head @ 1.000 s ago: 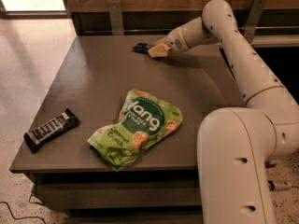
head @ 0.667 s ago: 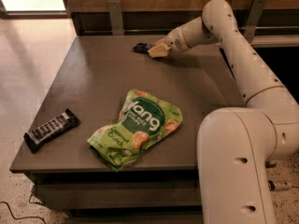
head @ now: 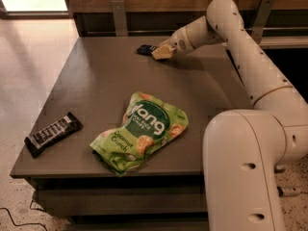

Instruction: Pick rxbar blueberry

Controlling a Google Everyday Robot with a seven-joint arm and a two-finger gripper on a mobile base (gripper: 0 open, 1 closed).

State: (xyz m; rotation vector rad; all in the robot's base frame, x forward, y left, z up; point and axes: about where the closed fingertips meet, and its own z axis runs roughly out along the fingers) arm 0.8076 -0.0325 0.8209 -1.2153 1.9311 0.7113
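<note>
The rxbar blueberry (head: pixel 144 49) is a small dark navy bar lying at the far edge of the table. Only its left end shows; the rest is hidden by the gripper. My gripper (head: pixel 160 52) reaches across the far side of the table and sits low, right against the bar's right end. I cannot tell whether it has hold of the bar.
A big green chips bag (head: pixel 143 129) lies in the middle near the front. A longer black-brown bar with white lettering (head: pixel 52 133) lies at the front left corner. The dark table (head: pixel 96 81) backs onto a wooden wall with metal brackets. My arm's white base (head: pixel 245 172) stands at the front right.
</note>
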